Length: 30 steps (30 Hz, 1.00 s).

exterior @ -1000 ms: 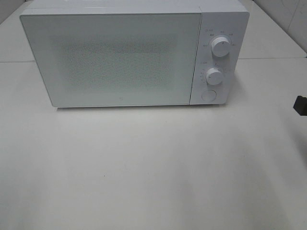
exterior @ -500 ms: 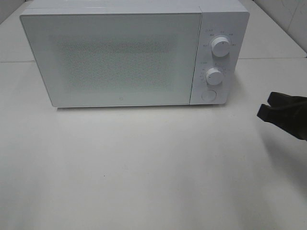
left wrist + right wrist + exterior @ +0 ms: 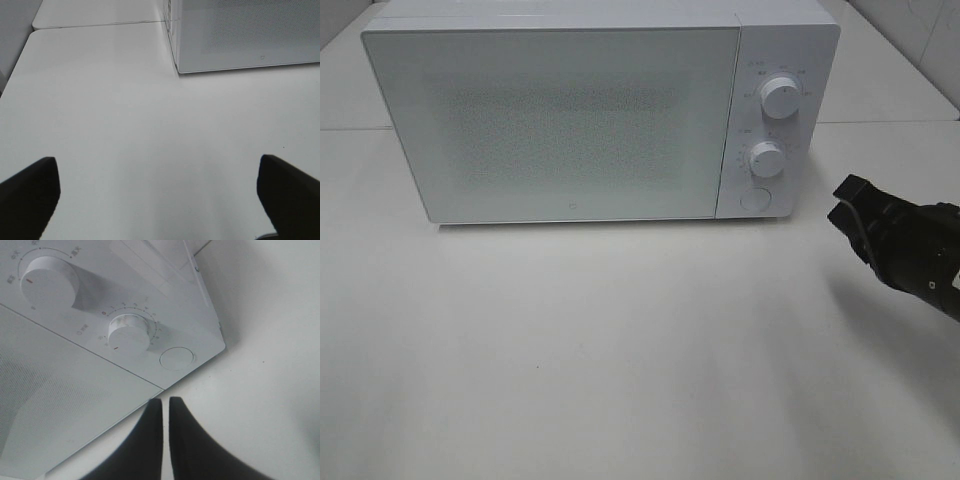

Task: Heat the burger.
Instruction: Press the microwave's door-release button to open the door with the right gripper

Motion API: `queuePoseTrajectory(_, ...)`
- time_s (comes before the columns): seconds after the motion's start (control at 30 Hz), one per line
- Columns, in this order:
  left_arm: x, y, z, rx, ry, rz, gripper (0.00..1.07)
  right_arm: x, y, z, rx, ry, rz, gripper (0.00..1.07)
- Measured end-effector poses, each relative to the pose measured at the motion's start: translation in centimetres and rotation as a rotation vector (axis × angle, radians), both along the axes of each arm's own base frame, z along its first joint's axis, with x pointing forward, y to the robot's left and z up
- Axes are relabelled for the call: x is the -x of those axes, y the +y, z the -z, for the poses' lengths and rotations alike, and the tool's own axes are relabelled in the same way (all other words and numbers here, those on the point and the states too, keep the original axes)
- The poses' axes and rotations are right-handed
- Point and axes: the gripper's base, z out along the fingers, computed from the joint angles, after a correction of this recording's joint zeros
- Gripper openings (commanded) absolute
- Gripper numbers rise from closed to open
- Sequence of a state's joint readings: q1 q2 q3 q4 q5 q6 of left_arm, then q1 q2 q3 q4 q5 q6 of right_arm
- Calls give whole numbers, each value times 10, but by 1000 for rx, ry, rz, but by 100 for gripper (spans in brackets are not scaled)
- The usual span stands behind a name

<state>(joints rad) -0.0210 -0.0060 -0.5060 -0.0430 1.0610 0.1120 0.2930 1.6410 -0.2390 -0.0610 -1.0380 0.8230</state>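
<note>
**Item 1. Table [image 3: 620, 350].** White and matte. It carries everything you see listed below.

**Item 2. Microwave [image 3: 600, 115].** White, standing at the back of the table with its front towards you.

**Item 3. Door [image 3: 520, 70].** Shut. It takes up most of the microwave's front, and its speckled panel lets nothing inside show through.

**Item 4. Control panel [image 3: 772, 125].** A narrow strip to the right of the door.

**Item 5. Right gripper [image 3: 844, 202].** Black, to the right of the microwave and clear of it. Its tips point towards the lower corner of the control panel. The two jaws lie together with only a hairline between them and nothing in them. It seems to hang above the table, though you cannot be sure of its height from this angle.

**Item 6. Left gripper [image 3: 157, 170].** You find it in its wrist view only. The jaws are spread wide and empty over bare table, with the microwave's near corner ahead of them.

**Item 7. Upper knob [image 3: 780, 97].** Round and white, high on the control panel.

**Item 8. Lower knob [image 3: 767, 158].** A little smaller, directly beneath the upper knob.

**Item 9. Round button [image 3: 755, 198].** Flat, at the foot of the panel, just below the lower knob.

**Item 10. Burger.** You cannot place it, as no view shows it.
</note>
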Motion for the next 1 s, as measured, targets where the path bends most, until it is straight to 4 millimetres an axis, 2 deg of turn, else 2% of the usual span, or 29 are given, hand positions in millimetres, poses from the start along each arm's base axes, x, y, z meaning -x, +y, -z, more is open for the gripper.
queuePoseTrajectory(0.27,0,0,0,0,0,0,105,-8,3,6,-217,94,95,0)
queuePoseTrajectory(0.3,0,0,0,0,0,0,105,-14,4,7,-292,121,128,0)
queuePoseTrajectory(0.53,0,0,0,0,0,0,105,-31,10,14,-452,181,194,0)
queuePoseTrajectory(0.6,0,0,0,0,0,0,105,-39,21,22,-527,230,210,0)
queuePoseTrajectory(0.8,0,0,0,0,0,0,105,-48,39,32,-569,256,237,0)
queuePoseTrajectory(1.0,0,0,0,0,0,0,105,-59,45,34,-586,249,256,0)
